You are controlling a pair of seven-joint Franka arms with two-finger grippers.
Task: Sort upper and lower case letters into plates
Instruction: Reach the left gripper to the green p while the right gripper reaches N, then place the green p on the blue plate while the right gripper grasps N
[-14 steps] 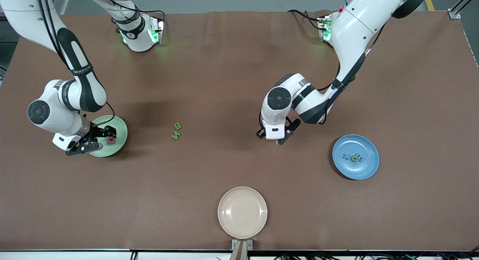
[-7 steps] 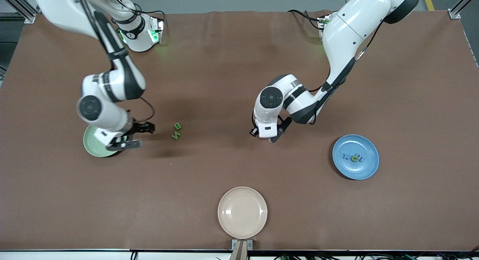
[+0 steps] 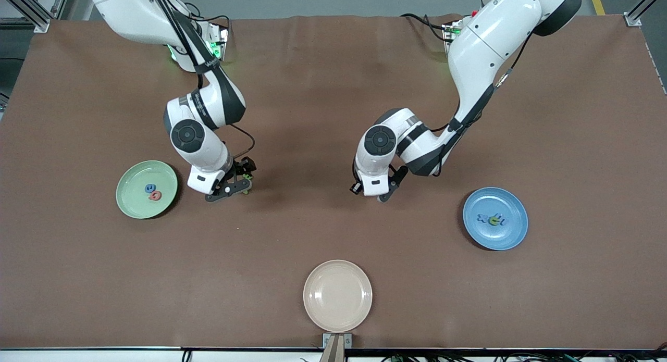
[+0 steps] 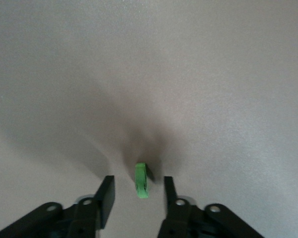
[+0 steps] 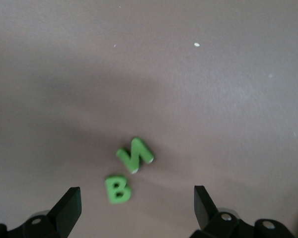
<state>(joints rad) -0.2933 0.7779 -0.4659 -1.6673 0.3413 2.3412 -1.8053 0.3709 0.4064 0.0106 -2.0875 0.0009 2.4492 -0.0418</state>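
The mint plate (image 3: 125, 195) lies beside the right gripper (image 3: 233, 183), and the blue plate (image 3: 513, 232) is near the left gripper (image 3: 371, 191). The right gripper's fingers are spread wide over two flat green letters: B (image 5: 118, 189) between the fingertips, and N (image 5: 135, 154) just ahead of them, tilted. The left gripper's fingers are apart and straddle a green piece (image 4: 141, 179) (letter unreadable). It stands on edge, untouched, with its long axis running along the gap.

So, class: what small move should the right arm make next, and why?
Probably lower the right gripper onto one letter, perhaps the B: its jaws stand open above the green B and N, which lie flat and close together on the table, unheld. The left gripper, jaws open, straddles another green piece.
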